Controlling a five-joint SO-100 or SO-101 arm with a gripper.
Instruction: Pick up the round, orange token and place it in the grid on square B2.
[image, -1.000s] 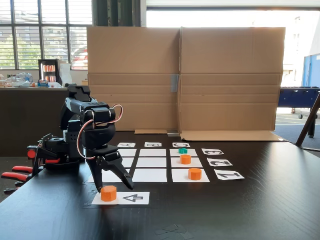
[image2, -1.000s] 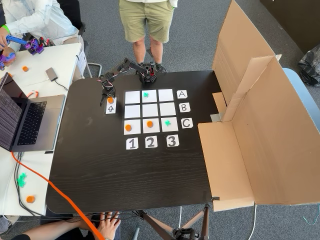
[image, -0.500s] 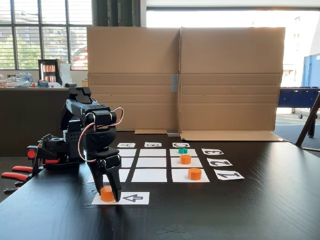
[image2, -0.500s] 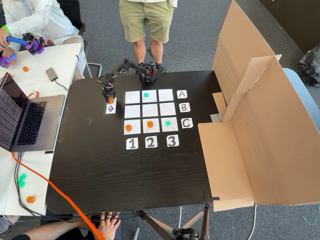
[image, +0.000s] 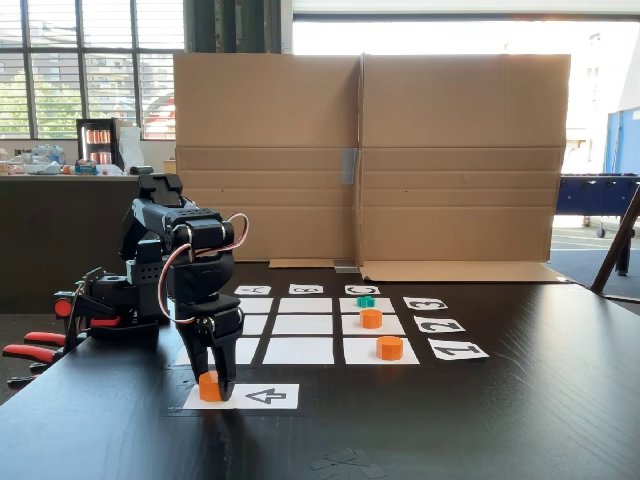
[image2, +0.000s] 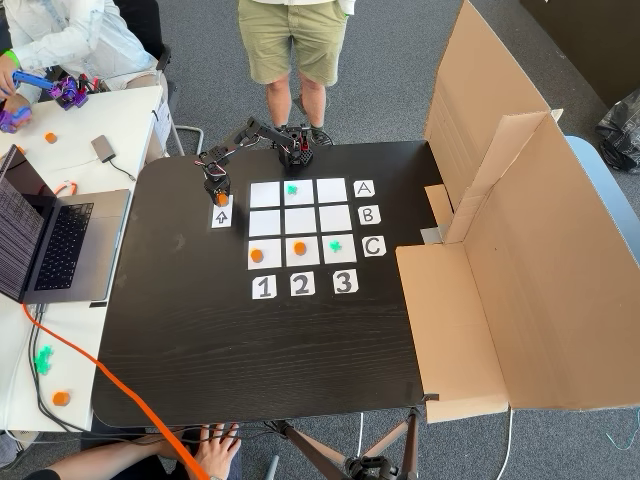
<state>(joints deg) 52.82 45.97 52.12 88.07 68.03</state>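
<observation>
Closing since a second ago, the fingers (image: 215, 380) now clamp the round, orange token (image: 209, 387) on the arrow sheet (image: 268, 396) near the desk's front-left edge. Grasp looks secured; lift toward square B2 (image: 304, 324) follows.

The black arm is bent over forward with its wrist pointing straight down, and the tool (image: 213, 388) has both fingers pinched in close, tips down at the worktop.
</observation>
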